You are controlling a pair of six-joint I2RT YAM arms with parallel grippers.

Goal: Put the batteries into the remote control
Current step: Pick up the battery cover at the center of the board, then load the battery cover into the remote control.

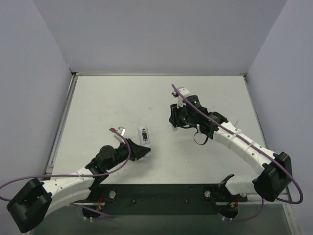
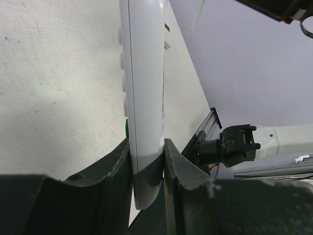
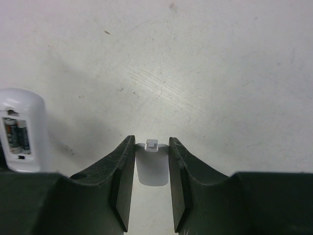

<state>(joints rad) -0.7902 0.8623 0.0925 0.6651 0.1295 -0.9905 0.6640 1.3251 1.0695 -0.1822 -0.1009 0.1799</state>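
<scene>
The white remote control (image 1: 143, 135) is held back-up above the table, its lower end clamped between the fingers of my left gripper (image 1: 144, 148). In the left wrist view the remote (image 2: 144, 73) shows edge-on, gripped by my left gripper (image 2: 146, 147). In the right wrist view the remote (image 3: 23, 105) has its compartment open, with the two dark batteries (image 3: 14, 135) lying inside. My right gripper (image 3: 150, 142) is shut on the small white flat cover piece (image 3: 152, 169), well above the table. In the top view the right gripper (image 1: 175, 122) is to the right of the remote, apart from it.
The white tabletop (image 1: 122, 98) is bounded by grey walls on the left, back and right. A small camera sits on my left wrist, left of the remote. The right arm's base (image 2: 239, 144) shows in the left wrist view.
</scene>
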